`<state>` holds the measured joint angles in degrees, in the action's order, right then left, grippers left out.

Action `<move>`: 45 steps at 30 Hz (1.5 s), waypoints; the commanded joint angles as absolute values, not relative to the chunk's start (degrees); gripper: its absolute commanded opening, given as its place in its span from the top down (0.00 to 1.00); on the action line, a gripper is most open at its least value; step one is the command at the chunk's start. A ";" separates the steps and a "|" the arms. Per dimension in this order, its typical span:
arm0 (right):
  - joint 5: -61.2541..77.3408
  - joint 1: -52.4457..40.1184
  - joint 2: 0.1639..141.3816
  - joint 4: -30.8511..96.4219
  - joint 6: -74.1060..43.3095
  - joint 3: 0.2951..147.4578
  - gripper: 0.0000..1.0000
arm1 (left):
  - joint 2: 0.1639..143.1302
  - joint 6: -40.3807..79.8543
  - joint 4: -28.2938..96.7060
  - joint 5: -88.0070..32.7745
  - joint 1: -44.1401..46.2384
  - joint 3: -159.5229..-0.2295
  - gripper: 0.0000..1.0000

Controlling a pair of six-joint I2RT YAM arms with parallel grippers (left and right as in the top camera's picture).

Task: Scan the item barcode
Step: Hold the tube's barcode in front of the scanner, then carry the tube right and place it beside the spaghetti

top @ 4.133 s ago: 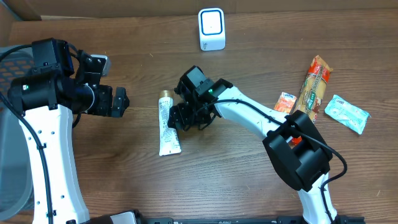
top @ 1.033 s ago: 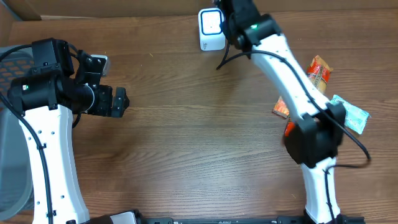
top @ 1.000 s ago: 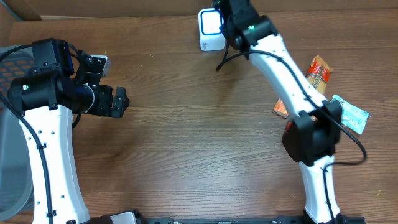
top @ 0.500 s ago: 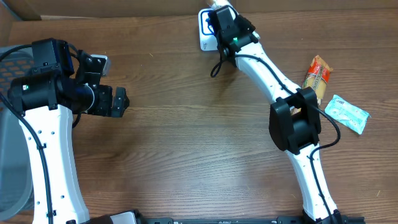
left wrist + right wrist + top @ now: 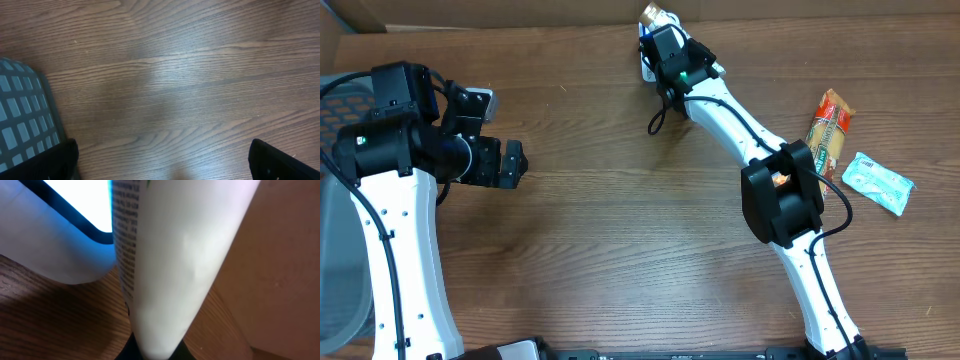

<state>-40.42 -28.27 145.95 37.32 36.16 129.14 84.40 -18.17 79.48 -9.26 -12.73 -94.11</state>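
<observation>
Counter (image 5: 620,250): brown wood grain.
Left hand (image 5: 516,164): over the counter's left side, fingers spread, nothing between them.
Right hand (image 5: 660,35): at the far edge, arm stretched up from the near right, closed on the tube.
Tube (image 5: 651,15): only its gold cap end shows, sticking out past the right hand.
Scanner (image 5: 646,66): white, mostly hidden under the right hand.
Snack bar (image 5: 830,125): orange wrapper, on the right side.
Sachet (image 5: 877,182): pale green, just right of the snack bar.
Basket (image 5: 335,280): grey, at the left edge.
</observation>
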 commanded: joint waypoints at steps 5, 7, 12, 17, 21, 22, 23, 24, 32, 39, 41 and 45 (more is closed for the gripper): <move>-40.99 -28.71 137.82 39.27 31.59 130.54 0.96 | 83.92 -18.20 79.44 -9.93 -12.67 -94.54 0.01; -37.74 -28.38 132.90 42.30 29.39 130.65 0.96 | 83.92 -18.20 79.42 -9.93 -12.67 -94.54 0.00; -28.99 -26.48 119.68 53.91 18.15 130.65 0.96 | 83.92 -18.22 79.42 -9.93 -12.67 -94.54 0.00; -13.32 -20.53 109.43 70.57 1.93 130.63 0.96 | 83.92 -18.22 79.44 -9.93 -12.67 -94.54 0.00; -1.21 -11.38 107.04 85.52 -3.25 130.56 0.97 | 83.92 -18.20 79.42 -9.93 -12.67 -94.54 0.00; -0.40 -8.93 107.20 88.95 -3.22 130.19 0.96 | 83.92 -18.20 79.42 -9.93 -12.67 -94.54 0.00; -0.32 -6.61 107.44 91.59 -3.18 129.14 0.96 | 83.94 -18.20 79.42 -9.93 -12.67 -94.54 0.00; -0.32 -4.78 107.50 93.01 -2.72 127.83 0.96 | 83.94 -18.20 79.42 -9.93 -12.67 -94.54 0.00; -0.27 6.00 107.48 87.24 3.33 103.53 0.96 | 83.94 -18.20 79.42 -9.93 -12.67 -94.54 0.00; 1.96 8.32 107.48 77.71 3.22 88.53 0.96 | 83.94 -18.20 79.44 -9.93 -12.67 -94.54 0.00; 2.31 8.73 107.48 77.14 3.25 87.50 0.96 | 83.94 -18.20 79.42 -9.93 -12.67 -94.54 0.00; 3.16 8.80 107.48 77.23 3.16 87.85 0.70 | 83.94 -18.20 79.44 -9.93 -12.67 -94.54 0.00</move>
